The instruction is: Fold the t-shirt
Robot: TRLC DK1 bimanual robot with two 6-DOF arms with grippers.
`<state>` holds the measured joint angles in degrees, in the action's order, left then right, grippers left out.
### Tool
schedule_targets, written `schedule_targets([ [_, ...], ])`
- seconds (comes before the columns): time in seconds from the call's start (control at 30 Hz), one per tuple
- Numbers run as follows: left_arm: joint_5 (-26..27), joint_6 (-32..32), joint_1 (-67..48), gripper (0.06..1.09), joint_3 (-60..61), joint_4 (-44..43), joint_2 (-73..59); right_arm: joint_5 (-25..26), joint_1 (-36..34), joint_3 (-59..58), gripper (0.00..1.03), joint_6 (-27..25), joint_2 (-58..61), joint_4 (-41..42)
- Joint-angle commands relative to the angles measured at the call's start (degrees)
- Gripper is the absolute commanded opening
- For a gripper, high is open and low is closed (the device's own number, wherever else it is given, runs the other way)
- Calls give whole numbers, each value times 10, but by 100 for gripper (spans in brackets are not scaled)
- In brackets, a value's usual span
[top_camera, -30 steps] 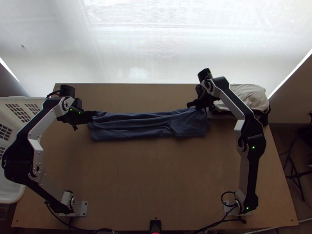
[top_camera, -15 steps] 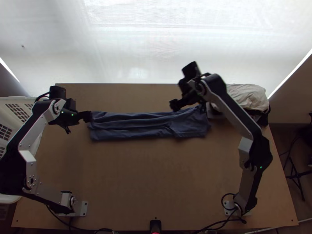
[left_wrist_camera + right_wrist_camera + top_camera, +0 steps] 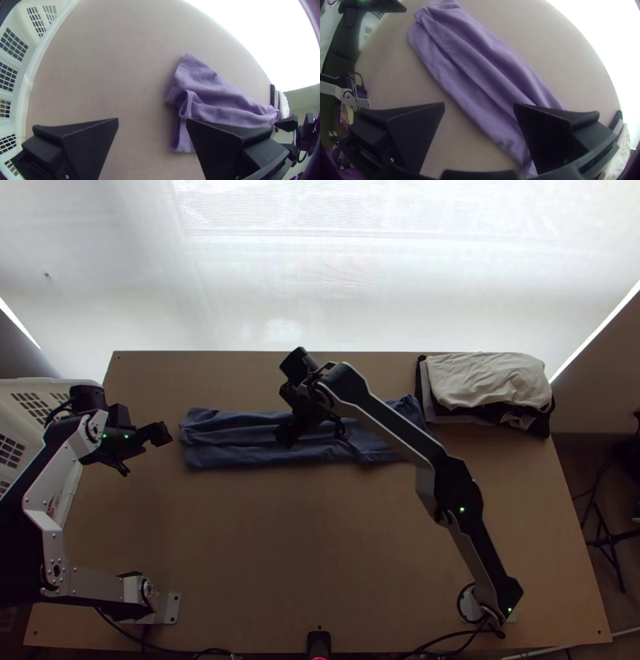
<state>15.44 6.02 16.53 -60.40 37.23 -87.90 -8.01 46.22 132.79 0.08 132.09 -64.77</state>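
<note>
The blue t-shirt [image 3: 232, 456] lies as a long narrow strip with lengthwise folds across the table's upper half. In the left wrist view the t-shirt [image 3: 206, 81] looks purple, its near end layered. My left gripper [image 3: 144, 454], off the strip's left end, is open and holds nothing; the left wrist view shows that gripper [image 3: 152, 121] with its fingers wide apart. Above the middle of the strip is my right gripper [image 3: 314, 436], hiding part of the cloth. In the right wrist view this gripper [image 3: 479, 106] is open beside and over the t-shirt [image 3: 476, 66].
A stack of cloths [image 3: 480, 380], white on top with dark ones beneath, lies at the table's upper right corner. The white basket [image 3: 76, 488] stands at the left edge, partly behind the left arm. Bare wood [image 3: 304, 540] stretches between the bases.
From the strip's right end, the right gripper has swung left to above its middle, uncovering the stack. The left gripper has drawn back left from the strip's left end. The t-shirt lies as before.
</note>
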Motion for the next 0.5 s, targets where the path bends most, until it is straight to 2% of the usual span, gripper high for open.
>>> schedule_targets([
  [0.0, 18, 8, 16, 104, 42, -51, -7, -7, 17, 28, 96, 15, 78, 11],
  [0.1, 49, 14, 16, 104, 43, -53, -18, -7, 10, 28, 96, 13, 95, 12],
  [0.47, 87, 38, 16, 104, 24, -81, -55, -7, -5, 21, 96, 15, 121, 13],
])
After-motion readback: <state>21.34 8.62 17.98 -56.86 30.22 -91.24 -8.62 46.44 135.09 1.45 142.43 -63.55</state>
